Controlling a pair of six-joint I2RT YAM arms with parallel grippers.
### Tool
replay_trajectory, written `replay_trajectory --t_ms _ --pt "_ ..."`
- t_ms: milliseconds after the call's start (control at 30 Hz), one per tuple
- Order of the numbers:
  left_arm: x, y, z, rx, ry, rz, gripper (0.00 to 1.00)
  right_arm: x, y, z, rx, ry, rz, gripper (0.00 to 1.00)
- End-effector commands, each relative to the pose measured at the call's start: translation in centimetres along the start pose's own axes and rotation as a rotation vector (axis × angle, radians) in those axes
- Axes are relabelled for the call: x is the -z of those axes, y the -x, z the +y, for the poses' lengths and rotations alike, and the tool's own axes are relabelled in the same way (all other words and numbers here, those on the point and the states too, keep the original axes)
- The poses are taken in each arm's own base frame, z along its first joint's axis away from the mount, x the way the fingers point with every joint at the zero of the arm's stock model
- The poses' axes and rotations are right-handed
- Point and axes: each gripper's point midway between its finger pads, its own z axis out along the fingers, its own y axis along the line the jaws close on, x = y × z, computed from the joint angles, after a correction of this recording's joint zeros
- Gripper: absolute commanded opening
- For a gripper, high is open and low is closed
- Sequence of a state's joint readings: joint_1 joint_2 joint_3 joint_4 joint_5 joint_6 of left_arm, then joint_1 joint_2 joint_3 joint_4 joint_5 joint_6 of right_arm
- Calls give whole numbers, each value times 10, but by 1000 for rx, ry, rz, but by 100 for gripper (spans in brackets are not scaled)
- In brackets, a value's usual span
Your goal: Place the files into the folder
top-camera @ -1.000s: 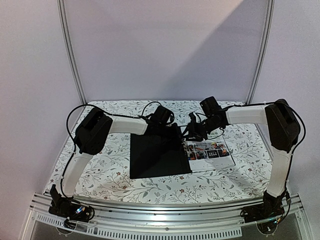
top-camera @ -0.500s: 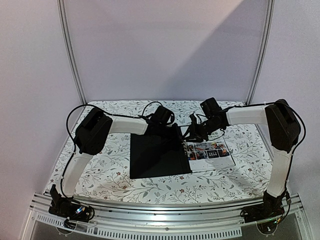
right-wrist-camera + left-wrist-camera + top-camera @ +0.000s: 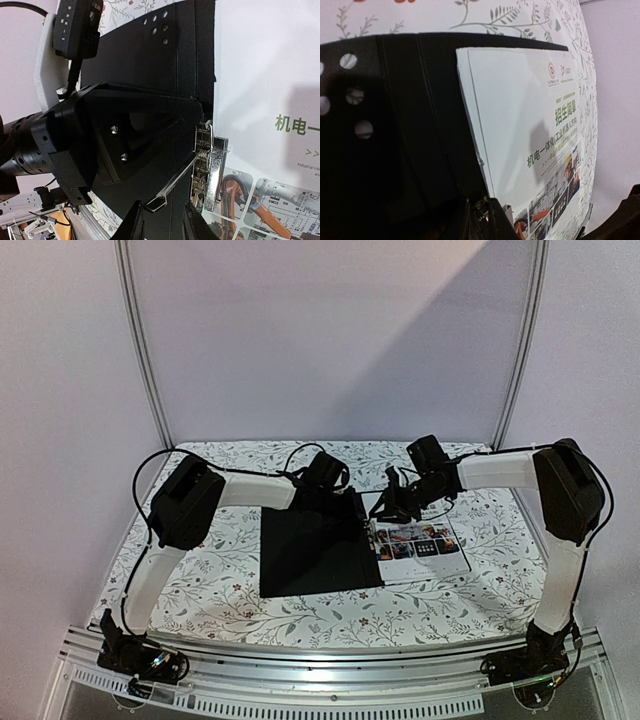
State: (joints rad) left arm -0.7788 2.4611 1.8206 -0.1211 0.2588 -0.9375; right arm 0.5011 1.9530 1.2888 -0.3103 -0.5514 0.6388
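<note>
On the desk [image 3: 200, 590] the folder [image 3: 310, 555] lies open, black inside, with the files [image 3: 520, 125] on its right half. The top sheet reads "招生简章" and "机电一体化". At the folder's far end, the right claw [image 3: 164, 220] stands part-open with the clip's wire lever [image 3: 175, 182] at its gap. Whether the left claw [image 3: 480, 222] is clenched, I cannot tell.

**A Robot Test Booth, Built Like a Trade-Fair Stand**

The place is a small robotics lab station rather than a home or office. Plain pale wall panels [image 3: 330, 340] close it in on three sides, joined at the corners by slim metal posts [image 3: 140, 340], much as in an exhibition booth. A slotted aluminium rail [image 3: 320, 675] runs along the near edge of the table [image 3: 200, 590], which has a floral-patterned top. The left arm [image 3: 180, 510] and the right arm [image 3: 565, 490] are mounted there, with black cables [image 3: 145, 465] looping loose.
</note>
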Motion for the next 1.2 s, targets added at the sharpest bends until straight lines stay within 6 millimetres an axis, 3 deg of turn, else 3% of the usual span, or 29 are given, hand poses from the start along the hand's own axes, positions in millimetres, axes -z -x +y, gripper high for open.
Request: replay_trajectory --t_ms 0,233,667,1167 --pt "-2 -26 4 -14 43 75 14 14 13 13 23 25 -50 26" --pt "-3 -28 7 -15 49 79 13 11 11 13 15 39 -40 30" --pt "-6 -29 9 -15 52 84 13 1 7 9 -7 59 -9 23" --pt "-8 -30 10 -13 50 86 13 -8 -3 2 -37 72 33 22"
